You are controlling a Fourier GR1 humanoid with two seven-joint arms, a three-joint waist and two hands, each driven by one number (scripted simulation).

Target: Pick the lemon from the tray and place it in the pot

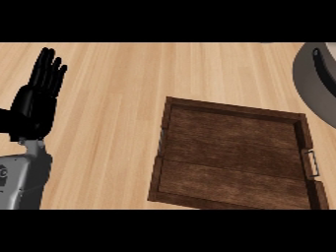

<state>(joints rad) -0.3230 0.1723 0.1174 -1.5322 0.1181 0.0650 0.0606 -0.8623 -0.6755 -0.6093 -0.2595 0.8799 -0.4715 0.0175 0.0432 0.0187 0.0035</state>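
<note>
A dark wooden tray (167,142) lies on the light wood counter at the lower middle and right; nothing shows inside it, and no lemon is in view. Part of a grey pot (317,93) with a black handle (332,78) cuts in at the upper right edge; its inside is mostly out of frame. My left hand (38,101) rests open at the left edge, fingers straight and pointing up, well away from the tray. My right hand does not show anywhere.
A small metal handle (313,163) sits on the tray's right rim. Bare counter (119,98) stretches between my left hand and the tray and along the top.
</note>
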